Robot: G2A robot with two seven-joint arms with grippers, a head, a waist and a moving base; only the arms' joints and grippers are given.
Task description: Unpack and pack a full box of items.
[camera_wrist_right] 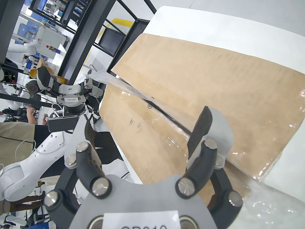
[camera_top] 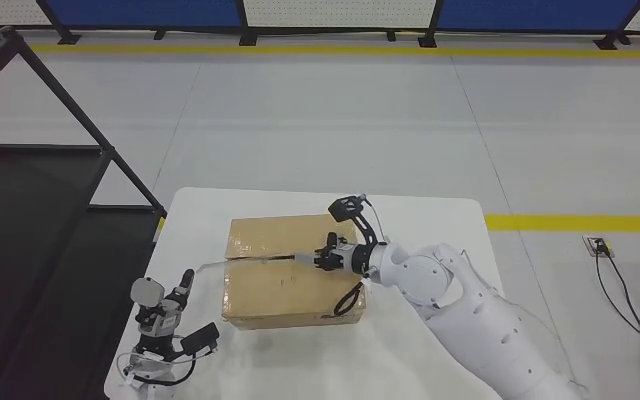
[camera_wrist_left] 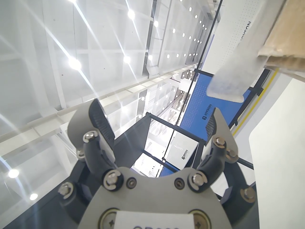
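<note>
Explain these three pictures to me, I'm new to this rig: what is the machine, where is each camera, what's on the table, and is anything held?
It is a two-armed robot at a white table. The top view looks down from above its arms; each wrist view looks along one arm's gripper. On the table lies a closed cardboard box, with a strip of tape peeled loose at one end. The right gripper is open over the box's centre seam. The left gripper is open beside the box, pointing up. Neither holds anything.
</note>
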